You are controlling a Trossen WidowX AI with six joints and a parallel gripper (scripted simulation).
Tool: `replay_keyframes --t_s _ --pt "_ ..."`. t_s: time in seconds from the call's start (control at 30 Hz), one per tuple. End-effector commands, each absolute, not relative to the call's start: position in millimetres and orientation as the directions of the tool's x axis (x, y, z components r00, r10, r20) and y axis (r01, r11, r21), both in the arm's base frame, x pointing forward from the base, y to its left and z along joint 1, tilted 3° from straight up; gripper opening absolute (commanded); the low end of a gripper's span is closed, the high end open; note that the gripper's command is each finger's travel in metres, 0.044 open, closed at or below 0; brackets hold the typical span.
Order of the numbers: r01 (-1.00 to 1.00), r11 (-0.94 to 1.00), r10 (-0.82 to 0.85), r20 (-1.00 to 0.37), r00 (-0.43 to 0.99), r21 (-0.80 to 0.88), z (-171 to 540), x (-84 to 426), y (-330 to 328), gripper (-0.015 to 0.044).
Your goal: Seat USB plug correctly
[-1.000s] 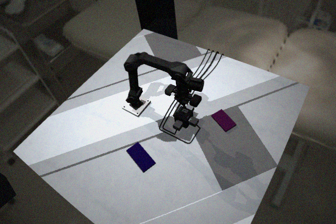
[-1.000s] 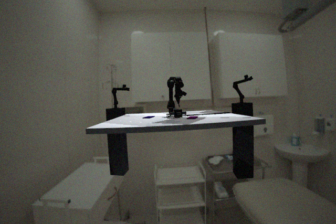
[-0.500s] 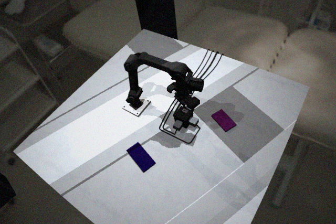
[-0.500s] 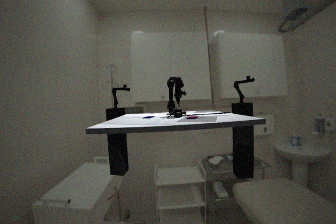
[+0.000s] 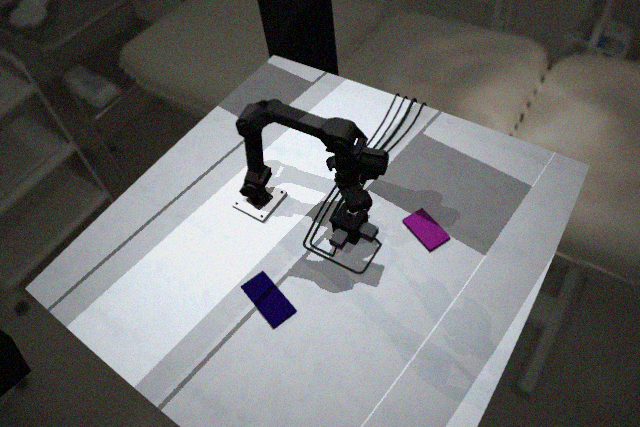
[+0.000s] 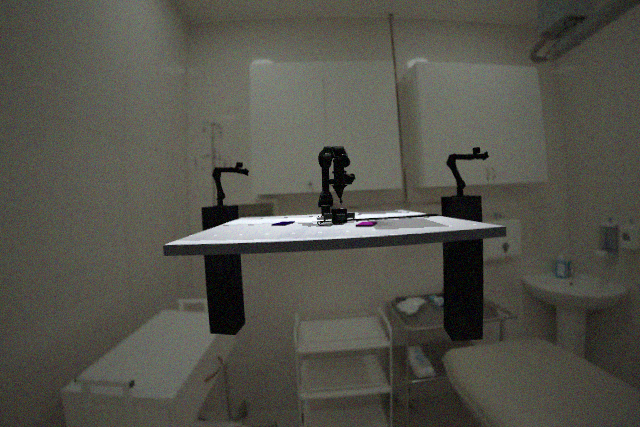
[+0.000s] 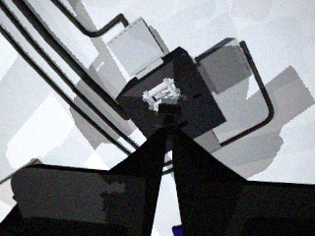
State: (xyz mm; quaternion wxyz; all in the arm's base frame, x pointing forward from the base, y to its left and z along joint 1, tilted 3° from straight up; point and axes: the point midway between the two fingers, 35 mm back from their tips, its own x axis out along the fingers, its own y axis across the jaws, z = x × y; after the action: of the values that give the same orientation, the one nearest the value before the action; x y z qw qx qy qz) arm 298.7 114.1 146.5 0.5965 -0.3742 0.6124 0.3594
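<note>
The dark power cube (image 5: pixel 342 220) (image 6: pixel 339 212) (image 7: pixel 197 110) stands on the table with grey blocks at its sides. The socket (image 7: pixel 158 95) on its top shows as a pale outlined slot in the wrist view, with nothing seen in it. My gripper (image 5: pixel 355 212) (image 6: pixel 340 199) (image 7: pixel 168 135) points down over the cube and is shut on the small dark USB plug (image 7: pixel 168 109). The plug appears to be above the cube top, beside the slot's near edge in the wrist view. Its lower end and which way round it faces cannot be made out.
Grey blocks (image 5: pixel 368 230) (image 7: pixel 135 46) (image 7: pixel 226 69) stick out from the cube. Black cables (image 5: pixel 360 271) (image 7: pixel 270 108) loop round it and run to the back edge. A magenta slab (image 5: pixel 426 230) (image 6: pixel 366 224) and a dark blue slab (image 5: pixel 268 299) (image 6: pixel 283 223) lie on either side.
</note>
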Motion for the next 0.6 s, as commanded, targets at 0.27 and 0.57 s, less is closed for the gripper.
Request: replay_keyframes --t_s 0.27,0.57 --pt "-0.696 0.718 -0.03 -0.999 -0.01 -0.015 146.2 298.3 113.9 0.0" --pt "-0.509 0.86 -0.03 -0.999 -0.01 -0.021 146.2 298.3 113.9 0.0"
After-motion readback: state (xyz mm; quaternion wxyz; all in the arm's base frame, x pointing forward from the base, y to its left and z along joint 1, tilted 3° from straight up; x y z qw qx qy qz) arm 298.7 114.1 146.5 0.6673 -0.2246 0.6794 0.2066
